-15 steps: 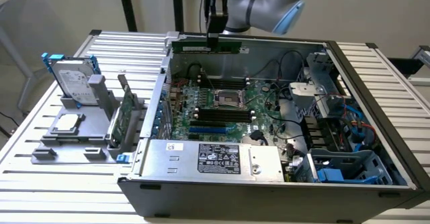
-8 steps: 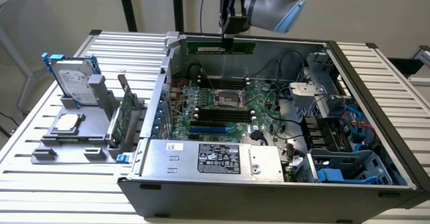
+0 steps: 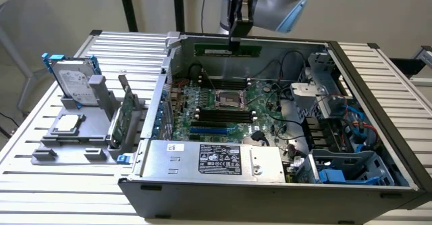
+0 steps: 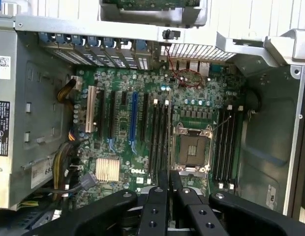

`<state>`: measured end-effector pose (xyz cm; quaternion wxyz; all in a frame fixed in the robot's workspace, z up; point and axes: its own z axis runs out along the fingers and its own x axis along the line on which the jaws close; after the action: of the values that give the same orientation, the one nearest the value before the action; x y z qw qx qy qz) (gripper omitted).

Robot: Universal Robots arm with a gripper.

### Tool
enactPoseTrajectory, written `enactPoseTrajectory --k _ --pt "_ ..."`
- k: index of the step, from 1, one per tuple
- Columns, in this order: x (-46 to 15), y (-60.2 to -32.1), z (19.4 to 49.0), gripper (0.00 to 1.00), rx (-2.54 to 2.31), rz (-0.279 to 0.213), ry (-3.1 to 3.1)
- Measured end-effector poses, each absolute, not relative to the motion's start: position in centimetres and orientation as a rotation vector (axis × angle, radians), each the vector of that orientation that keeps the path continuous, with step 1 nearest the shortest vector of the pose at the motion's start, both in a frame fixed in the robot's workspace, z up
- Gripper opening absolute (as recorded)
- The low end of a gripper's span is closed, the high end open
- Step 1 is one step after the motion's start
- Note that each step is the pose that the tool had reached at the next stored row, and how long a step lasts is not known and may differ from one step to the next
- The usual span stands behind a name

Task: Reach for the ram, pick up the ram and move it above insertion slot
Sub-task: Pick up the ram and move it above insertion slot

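A: Ram (image 3: 227, 49) first, where do you see it?

B: You have it hanging in the air over the open computer case (image 3: 378, 83), near the case's far wall in the exterior view. It is a long, thin green stick lying level, with its long edge running across the exterior view from left to right.

A: And the claw (image 3: 234, 42)?

B: Your claw comes straight down onto the stick's middle from above. The two dark fingers (image 3: 233, 17) are clenched on the ram, pinching it by its upper edge, so the stick juts out to both sides of the fingertips.

A: What lies under it?

B: You see the motherboard (image 3: 229, 108) on the case floor well below the ram, with the bare metal processor socket (image 3: 231, 99) about at its centre and rows of black memory slots (image 3: 223, 115) beside it. In the wrist view you look down past the claw (image 4: 168, 178), whose fingers (image 4: 157, 206) stand close together, onto that same board: the socket (image 4: 191, 147) sits just beyond the fingertips, with long black slots (image 4: 160, 132) on either side of it.

A: Anything outside the case?

B: On the desk (image 3: 40, 179), at the exterior view's left, you have a grey fixture (image 3: 78, 134) holding a hard drive (image 3: 73, 81) upright and a wider green card (image 3: 121, 119) on edge, well apart from the claw.
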<state>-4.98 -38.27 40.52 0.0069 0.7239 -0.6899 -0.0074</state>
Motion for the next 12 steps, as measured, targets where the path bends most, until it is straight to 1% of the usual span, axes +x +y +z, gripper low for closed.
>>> enactPoseTrajectory --k 12 --pt "-4.86 -37.73 40.13 0.13 2.199 -0.022 -2.227"
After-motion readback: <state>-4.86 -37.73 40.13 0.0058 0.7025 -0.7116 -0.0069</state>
